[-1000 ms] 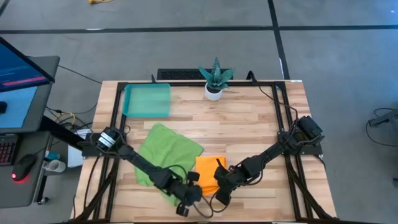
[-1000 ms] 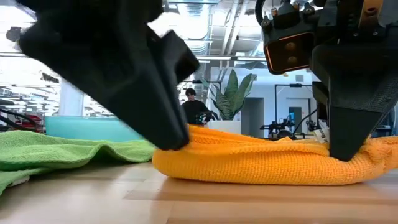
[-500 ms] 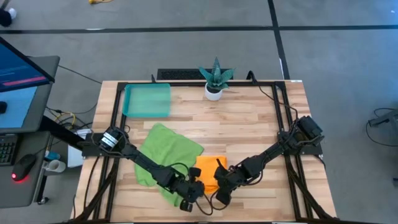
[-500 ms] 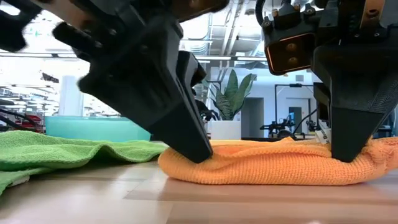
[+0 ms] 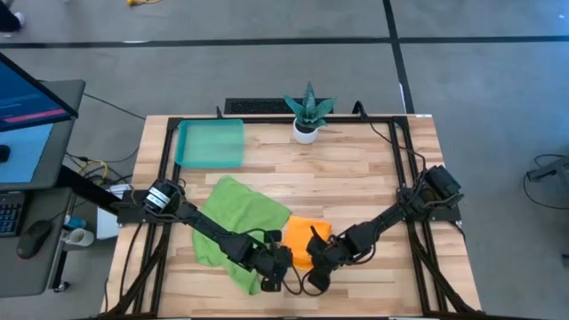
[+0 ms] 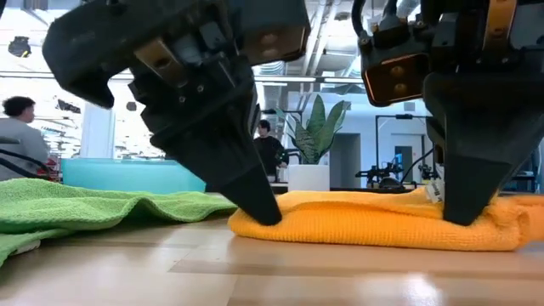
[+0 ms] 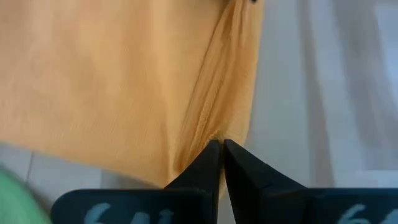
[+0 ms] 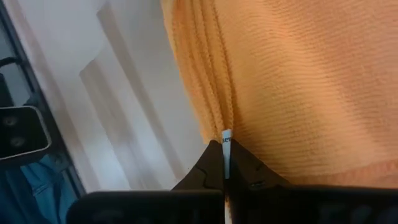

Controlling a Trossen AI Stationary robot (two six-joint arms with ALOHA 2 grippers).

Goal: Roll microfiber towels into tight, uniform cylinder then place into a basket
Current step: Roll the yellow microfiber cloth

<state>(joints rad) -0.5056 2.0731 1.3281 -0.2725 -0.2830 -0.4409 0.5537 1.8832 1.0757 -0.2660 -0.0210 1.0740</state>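
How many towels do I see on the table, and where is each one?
2. The orange towel lies near the front edge, between both claws. The green towel lies spread to its left.

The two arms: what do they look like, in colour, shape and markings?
Both arms are black and slender, with round joints. The left arm has a silver ring near its base. Each gripper, left gripper and right gripper, ends in black wedge-shaped fingers. An orange-lit panel sits above the right one.
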